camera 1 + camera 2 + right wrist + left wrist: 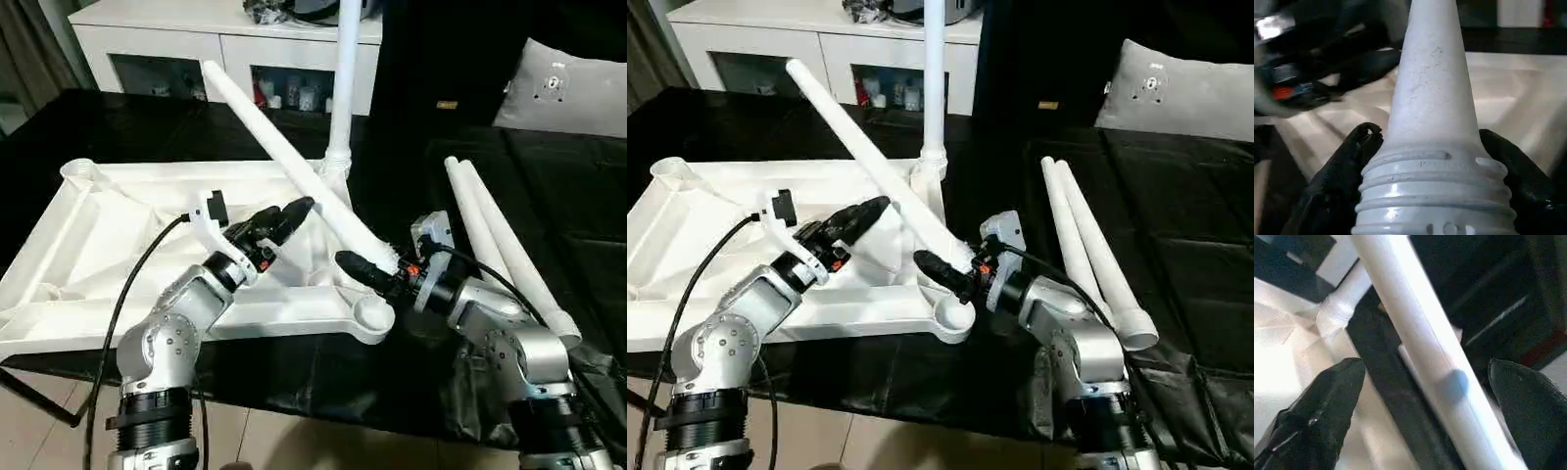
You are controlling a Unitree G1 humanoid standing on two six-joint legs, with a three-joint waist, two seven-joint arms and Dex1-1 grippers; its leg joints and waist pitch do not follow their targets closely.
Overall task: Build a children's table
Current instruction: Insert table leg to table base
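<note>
The right gripper (1425,161) is clamping the leg (294,166) by its threaded end, aiming for the corner socket (373,315) (still empty); the left gripper (1425,396) is gaping around the shaft, not yet gripping it.

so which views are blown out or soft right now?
Left wrist view: tabletop blown out to flat white, the slanted leg soft, a grey smudge on it. Right wrist view: leg's threaded end sharp, left gripper behind it blurred. Left eye view: tabletop ribs bright but readable, black cloth showing sheen.
</note>
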